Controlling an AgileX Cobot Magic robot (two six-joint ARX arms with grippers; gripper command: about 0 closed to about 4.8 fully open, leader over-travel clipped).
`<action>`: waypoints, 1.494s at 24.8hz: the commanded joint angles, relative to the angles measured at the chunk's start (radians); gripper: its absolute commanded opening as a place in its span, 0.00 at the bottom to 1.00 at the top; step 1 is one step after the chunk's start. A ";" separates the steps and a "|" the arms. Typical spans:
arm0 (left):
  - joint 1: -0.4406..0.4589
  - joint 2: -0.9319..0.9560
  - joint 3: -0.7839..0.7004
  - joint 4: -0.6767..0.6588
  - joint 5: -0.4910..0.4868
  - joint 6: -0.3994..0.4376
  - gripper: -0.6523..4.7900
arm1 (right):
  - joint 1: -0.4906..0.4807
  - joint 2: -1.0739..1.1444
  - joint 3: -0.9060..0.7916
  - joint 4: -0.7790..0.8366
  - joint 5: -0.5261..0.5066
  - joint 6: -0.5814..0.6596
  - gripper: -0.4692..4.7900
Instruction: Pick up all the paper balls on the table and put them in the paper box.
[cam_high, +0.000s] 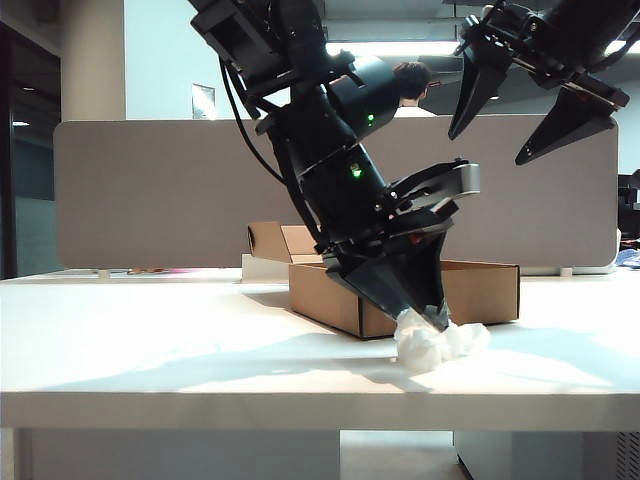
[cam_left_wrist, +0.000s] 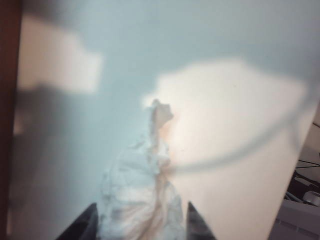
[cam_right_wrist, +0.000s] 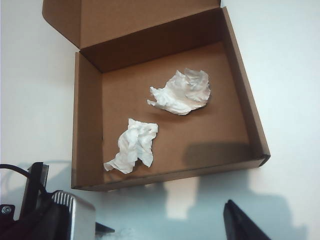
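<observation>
Left pincer (cam_high: 432, 318) down at the surface (cam_high: 180, 340), fingers either side of one paper ball (cam_high: 440, 342) just in front of the paper box (cam_high: 480, 290); wad fills the gap, but whether the fingers grip it I cannot tell. Right pincer (cam_high: 515, 125) high above the box, fingers spread wide, holding nothing. Box open, flap up. Two more paper balls inside: one (cam_right_wrist: 181, 92) nearer the flap, one (cam_right_wrist: 132, 145) nearer the front wall. Three balls total. Grey divider panel (cam_high: 150, 190) behind.

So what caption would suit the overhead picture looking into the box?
Two paper balls already lie in the open paper box; the right gripper hangs above.
</observation>
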 joint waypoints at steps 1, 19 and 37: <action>-0.004 -0.003 0.004 0.011 0.008 0.004 0.42 | 0.001 -0.005 0.002 0.009 -0.006 -0.003 1.00; 0.003 -0.163 0.007 0.019 0.003 0.005 0.11 | 0.001 -0.005 0.003 0.011 -0.002 -0.026 1.00; 0.184 -0.082 0.006 0.558 -0.126 0.016 0.66 | 0.001 -0.006 0.002 -0.006 -0.003 -0.025 0.94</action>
